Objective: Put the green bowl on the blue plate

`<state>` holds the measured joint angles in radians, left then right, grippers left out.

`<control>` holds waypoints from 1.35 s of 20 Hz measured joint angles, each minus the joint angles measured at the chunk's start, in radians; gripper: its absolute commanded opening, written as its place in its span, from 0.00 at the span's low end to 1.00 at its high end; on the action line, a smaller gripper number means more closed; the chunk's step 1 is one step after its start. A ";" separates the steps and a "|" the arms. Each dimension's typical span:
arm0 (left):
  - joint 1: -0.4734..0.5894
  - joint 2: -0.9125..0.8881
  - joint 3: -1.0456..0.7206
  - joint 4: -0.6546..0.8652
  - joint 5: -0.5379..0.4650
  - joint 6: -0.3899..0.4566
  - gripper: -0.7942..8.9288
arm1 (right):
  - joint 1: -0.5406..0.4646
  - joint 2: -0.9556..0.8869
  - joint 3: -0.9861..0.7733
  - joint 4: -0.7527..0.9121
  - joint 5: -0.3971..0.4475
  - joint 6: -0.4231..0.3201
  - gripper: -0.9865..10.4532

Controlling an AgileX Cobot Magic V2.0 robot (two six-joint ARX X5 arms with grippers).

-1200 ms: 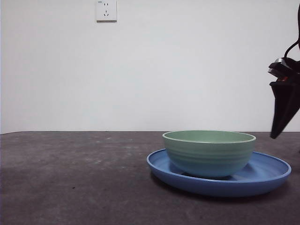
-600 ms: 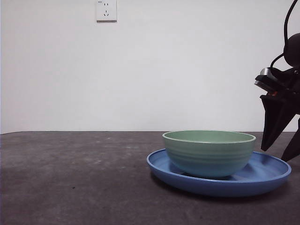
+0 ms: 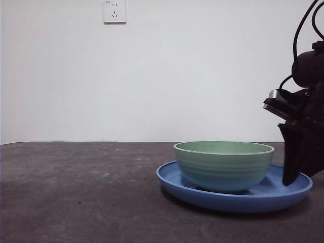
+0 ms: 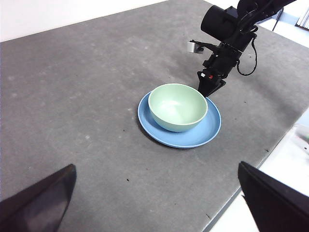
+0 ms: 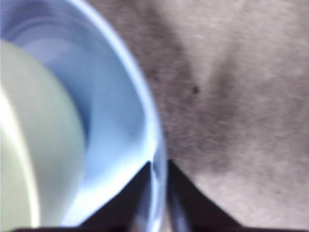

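One green bowl: pale mint, deep, round, faint horizontal ridges outside, lighter rim; upright and empty.
One blue plate: glossy, wide, shallow, raised rim; lies on the grey table and carries the bowl at its centre.
Right end effector: down at the plate's edge, jaws close together astride the rim.
Left end effector: high above the table, well apart from both, jaws spread wide.
One wall socket.
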<state>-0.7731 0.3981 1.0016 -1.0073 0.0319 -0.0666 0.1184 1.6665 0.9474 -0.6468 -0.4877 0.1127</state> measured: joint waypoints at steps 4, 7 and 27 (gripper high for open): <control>0.000 0.000 0.000 0.000 0.000 0.000 0.66 | 0.001 0.000 0.002 -0.001 0.016 0.018 0.09; 0.000 0.000 0.000 0.001 0.000 0.000 0.66 | 0.002 0.000 0.023 -0.026 0.020 0.023 0.09; 0.000 0.000 0.000 0.002 0.000 0.000 0.66 | 0.244 0.045 0.195 0.055 -0.010 0.227 0.09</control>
<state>-0.7731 0.3981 1.0016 -1.0058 0.0319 -0.0662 0.3626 1.7119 1.1419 -0.5915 -0.4973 0.3397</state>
